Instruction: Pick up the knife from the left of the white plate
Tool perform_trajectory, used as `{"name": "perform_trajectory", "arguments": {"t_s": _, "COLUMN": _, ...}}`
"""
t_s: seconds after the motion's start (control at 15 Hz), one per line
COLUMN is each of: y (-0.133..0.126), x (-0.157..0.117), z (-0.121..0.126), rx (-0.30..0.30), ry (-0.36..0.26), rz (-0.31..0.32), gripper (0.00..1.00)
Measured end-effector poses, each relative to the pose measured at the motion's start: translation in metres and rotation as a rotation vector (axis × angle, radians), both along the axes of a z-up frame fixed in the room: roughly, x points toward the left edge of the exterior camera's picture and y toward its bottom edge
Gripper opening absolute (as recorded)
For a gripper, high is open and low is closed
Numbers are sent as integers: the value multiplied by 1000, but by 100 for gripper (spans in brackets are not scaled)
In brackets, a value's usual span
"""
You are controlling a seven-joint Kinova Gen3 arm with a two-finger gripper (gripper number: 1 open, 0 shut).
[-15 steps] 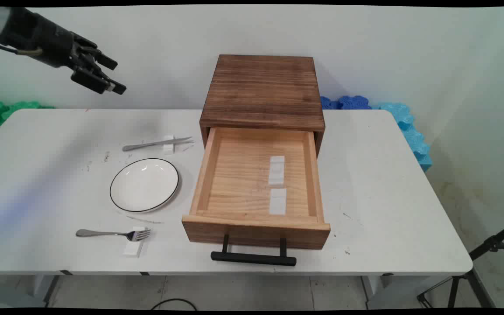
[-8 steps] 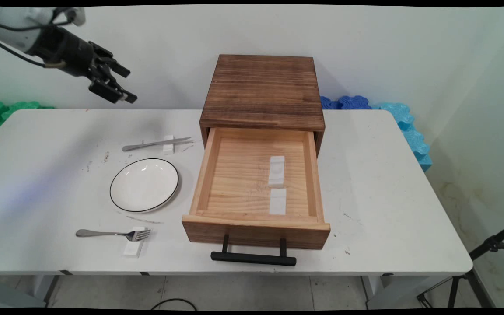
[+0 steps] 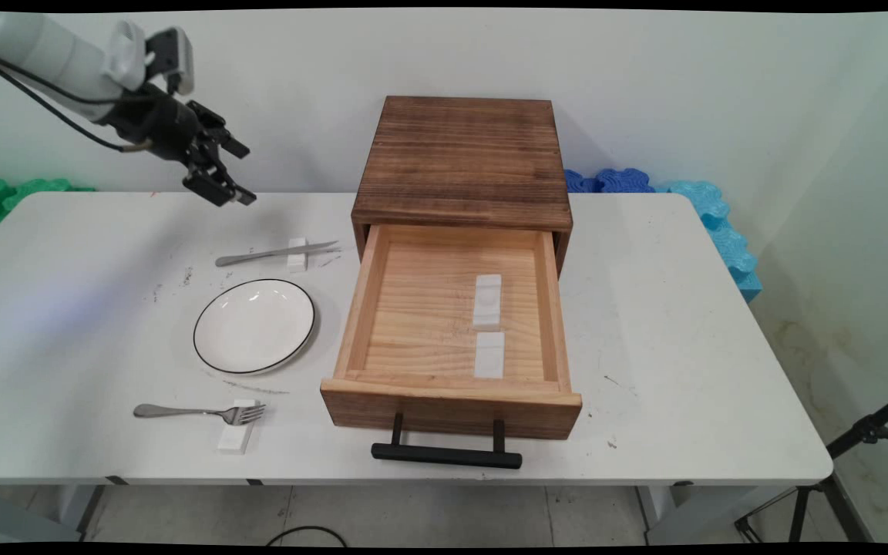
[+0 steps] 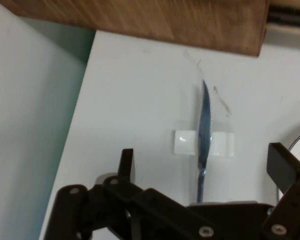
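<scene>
Steel knife (image 4: 204,131), serrated blade, on white block (image 4: 182,142)

Bright, even light, soft shadows; the hand view is slightly blurred.

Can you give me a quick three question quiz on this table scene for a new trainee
1. True or false: the drawer is pulled open.
2. What does the knife rest across? A) the plate B) a small white block C) the fork
3. How many white blocks lie inside the drawer?

Key:
1. True; its black handle faces the table's near edge.
2. B; the white block lies under the blade, with the open gripper above it, holding nothing.
3. Two, end to end.
</scene>
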State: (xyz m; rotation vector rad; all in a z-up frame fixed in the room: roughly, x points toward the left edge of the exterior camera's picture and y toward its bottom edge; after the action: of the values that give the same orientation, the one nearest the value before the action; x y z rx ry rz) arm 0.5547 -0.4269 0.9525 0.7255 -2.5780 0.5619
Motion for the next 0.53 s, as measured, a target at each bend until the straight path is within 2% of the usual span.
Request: {"name": "perform_trajectory", "arguments": {"t_s": 0.53, "y": -27, "x": 7, "z": -56, "rx": 46, "ry": -96, "rz": -88, "gripper": 100}}
